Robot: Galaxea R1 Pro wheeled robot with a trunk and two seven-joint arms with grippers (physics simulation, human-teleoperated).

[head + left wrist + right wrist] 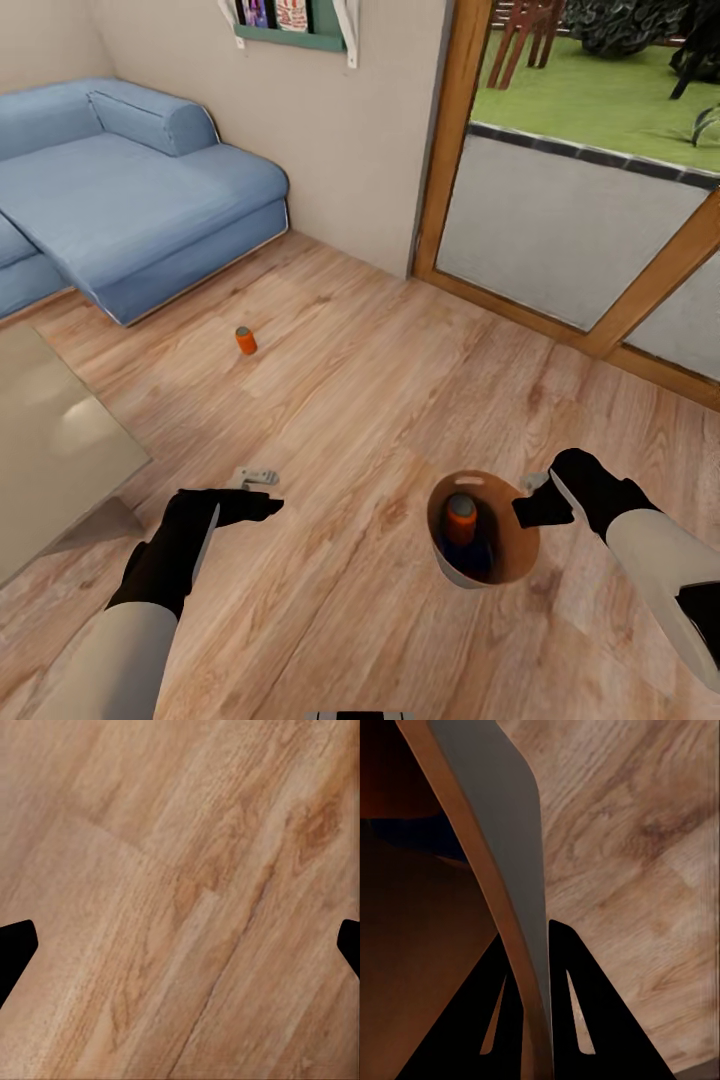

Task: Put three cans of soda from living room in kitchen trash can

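One orange soda can [245, 340] stands alone on the wood floor in front of the sofa. The trash can [455, 574], grey outside and tan inside, hangs just above the floor with my right gripper [532, 492] shut on its rim. The right wrist view shows the fingers [585, 1012] clamping the trash can wall [502, 832] from both sides. Inside the bucket sit a second orange can [460, 520] and a dark blue can [480, 562]. My left gripper [256, 477] is open and holds nothing; its fingertips [16, 945] stand wide apart over bare planks, well short of the lone can.
A blue corner sofa [130, 200] fills the far left. The low grey table [50, 440] juts in at the left, close to my left arm. Wood-framed glass doors [600, 230] stand at the right, and a wall shelf [290, 25] hangs at the back.
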